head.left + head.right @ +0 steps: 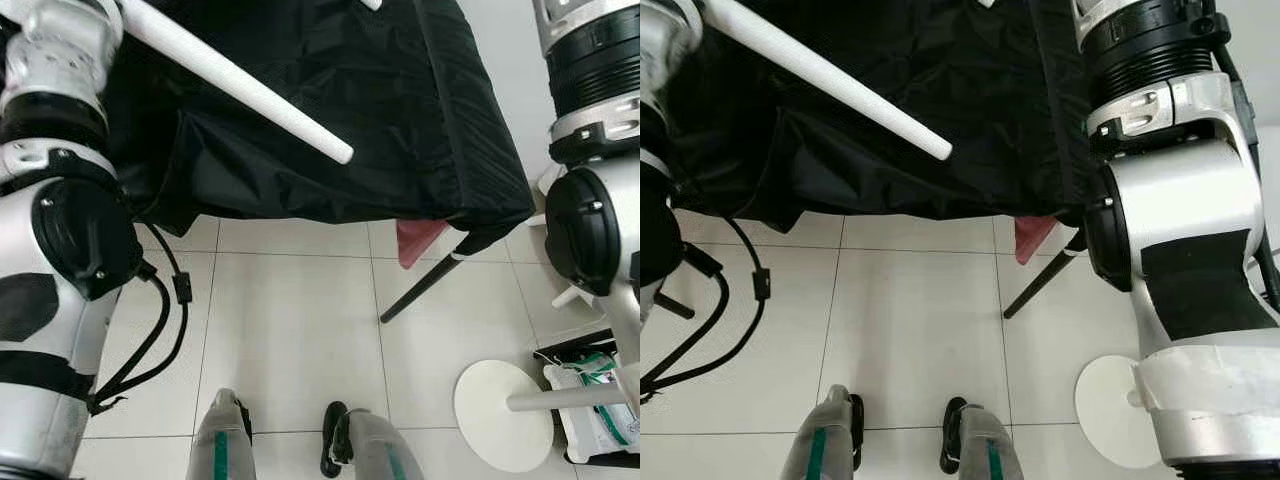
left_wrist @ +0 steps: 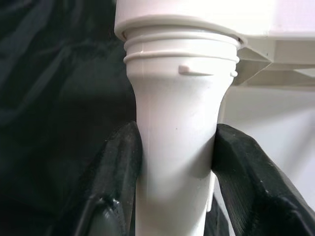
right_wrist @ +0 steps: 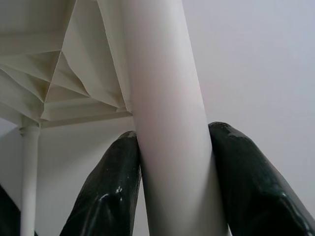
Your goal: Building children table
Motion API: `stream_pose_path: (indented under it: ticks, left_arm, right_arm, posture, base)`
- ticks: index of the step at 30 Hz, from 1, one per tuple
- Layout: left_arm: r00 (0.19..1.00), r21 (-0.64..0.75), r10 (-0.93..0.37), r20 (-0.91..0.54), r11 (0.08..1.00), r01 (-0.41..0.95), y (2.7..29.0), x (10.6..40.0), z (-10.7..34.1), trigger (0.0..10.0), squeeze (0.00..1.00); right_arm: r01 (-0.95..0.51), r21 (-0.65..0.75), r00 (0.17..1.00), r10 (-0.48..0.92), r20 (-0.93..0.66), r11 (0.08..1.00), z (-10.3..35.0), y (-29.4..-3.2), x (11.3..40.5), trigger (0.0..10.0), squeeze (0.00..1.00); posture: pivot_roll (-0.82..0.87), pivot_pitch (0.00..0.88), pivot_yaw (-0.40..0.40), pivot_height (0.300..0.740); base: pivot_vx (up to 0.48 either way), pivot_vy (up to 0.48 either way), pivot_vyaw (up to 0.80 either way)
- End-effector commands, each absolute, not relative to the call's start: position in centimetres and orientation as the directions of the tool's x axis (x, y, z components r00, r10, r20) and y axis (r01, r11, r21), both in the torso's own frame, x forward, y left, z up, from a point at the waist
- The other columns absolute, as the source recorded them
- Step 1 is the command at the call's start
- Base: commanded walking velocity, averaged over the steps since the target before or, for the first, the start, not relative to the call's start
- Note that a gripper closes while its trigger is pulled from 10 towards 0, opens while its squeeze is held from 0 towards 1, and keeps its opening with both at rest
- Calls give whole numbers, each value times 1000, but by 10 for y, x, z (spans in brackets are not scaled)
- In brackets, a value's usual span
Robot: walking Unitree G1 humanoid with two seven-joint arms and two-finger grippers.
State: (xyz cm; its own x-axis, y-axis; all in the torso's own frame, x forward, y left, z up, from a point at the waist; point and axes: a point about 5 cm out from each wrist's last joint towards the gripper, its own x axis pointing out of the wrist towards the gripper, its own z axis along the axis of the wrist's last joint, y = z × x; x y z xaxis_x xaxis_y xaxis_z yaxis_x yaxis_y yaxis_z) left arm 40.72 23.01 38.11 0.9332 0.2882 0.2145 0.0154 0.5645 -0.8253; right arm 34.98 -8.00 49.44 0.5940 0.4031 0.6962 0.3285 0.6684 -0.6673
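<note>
We're mid leg-fitting: left gripper (image 2: 174, 167) pinches a white leg (image 2: 177, 123) at its socket under the tabletop (image 3: 54, 83); right gripper (image 3: 172, 167) clamps another leg (image 3: 167, 98). Next, prob. twist it tight.

my left arm (image 1: 55, 260) fills the left edge, silver with black joints, a black cable (image 1: 165, 330) looping off it. my right arm (image 1: 590, 150) stands at the right edge. a white leg (image 1: 235, 78) slants from the upper left down to a free end over the black cloth (image 1: 400, 110) that drapes the surface. under the cloth a black strut (image 1: 425, 288) slants down to the tiled floor (image 1: 290, 340), beside something red (image 1: 418, 240). a round white disc (image 1: 500, 415) on a white rod lies on the floor at lower right, next to a box (image 1: 590, 400) of bagged parts. my feet (image 1: 300, 440) show at the bottom.
</note>
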Motion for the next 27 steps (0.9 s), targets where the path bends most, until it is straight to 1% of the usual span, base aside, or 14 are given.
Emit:
stream_pose_path:
  ticks: [1, 4, 7, 8, 10, 11, 13, 15, 18, 20, 22, 23, 26, 27]
  left_arm:
    - [671, -582, 128, 731, 630, 514, 217, 361, 488, 0, 0]
    - [660, -566, 116, 742, 637, 524, 214, 358, 493, 0, 0]
    - [635, -525, 85, 768, 652, 548, 207, 351, 500, 0, 0]
    - [635, -525, 85, 768, 652, 548, 207, 351, 500, 0, 0]
    - [610, -488, 64, 790, 668, 562, 201, 346, 506, 0, 0]
    - [610, -488, 64, 790, 668, 562, 201, 346, 506, 0, 0]
    - [592, -458, 43, 805, 679, 574, 195, 343, 509, 0, 0]
    - [592, -458, 43, 805, 679, 574, 195, 343, 509, 0, 0]
    - [571, -408, -4, 821, 696, 591, 185, 338, 511, 0, 0]
    - [566, -391, -25, 824, 697, 601, 180, 337, 512, 0, 0]
    - [566, -391, -25, 824, 697, 601, 180, 337, 512, 0, 0]
    - [558, -379, -45, 828, 689, 618, 174, 333, 512, 0, 0]
    - [537, -355, -63, 841, 685, 636, 169, 326, 512, 0, 0]
    - [537, -355, -63, 841, 685, 636, 169, 326, 512, 0, 0]
  right_arm:
    - [347, -583, 429, 428, 796, 735, 518, -69, 321, 10000, 0]
    - [351, -576, 444, 410, 797, 739, 514, -73, 323, 10000, 0]
    - [355, -589, 495, 389, 777, 726, 501, -81, 329, 10000, 0]
    - [355, -589, 495, 389, 777, 726, 501, -81, 329, 10000, 0]
    - [327, -625, 592, 361, 720, 709, 476, -91, 342, 10000, 0]
    - [327, -625, 592, 361, 720, 709, 476, -91, 342, 10000, 0]
    - [291, -650, 679, 327, 657, 702, 453, -100, 354, 10000, 0]
    - [291, -650, 679, 327, 657, 702, 453, -100, 354, 10000, 0]
    - [237, -697, 788, 285, 545, 677, 411, -111, 369, 10000, 0]
    - [224, -715, 834, 249, 492, 662, 389, -118, 376, 10000, 0]
    - [224, -715, 834, 249, 492, 662, 389, -118, 376, 10000, 0]
    - [183, -726, 891, 200, 407, 663, 352, -126, 385, 10000, 0]
    - [106, -743, 930, 198, 309, 661, 315, -124, 392, 10000, 0]
    - [106, -743, 930, 198, 309, 661, 315, -124, 392, 10000, 0]
  posture:
    - [-60, 55, -23, 740]
    - [-59, 56, -22, 740]
    - [-61, 55, -18, 740]
    - [-61, 55, -18, 740]
    - [-61, 56, -17, 740]
    - [-61, 56, -17, 740]
    - [-61, 56, -17, 740]
    - [-61, 56, -17, 740]
    - [-57, 56, -17, 740]
    - [-57, 56, -17, 740]
    - [-57, 56, -17, 740]
    - [-39, 52, -23, 740]
    - [-35, 49, -23, 740]
    - [-35, 49, -23, 740]
  base:
    - [0, 0, 0]
    - [0, 0, 0]
    - [0, 0, 0]
    - [0, 0, 0]
    - [0, 0, 0]
    - [0, 0, 0]
    - [0, 0, 0]
    - [0, 0, 0]
    - [0, 0, 0]
    - [0, 0, 0]
    - [0, 0, 0]
    - [0, 0, 0]
    - [0, 0, 0]
    - [0, 0, 0]
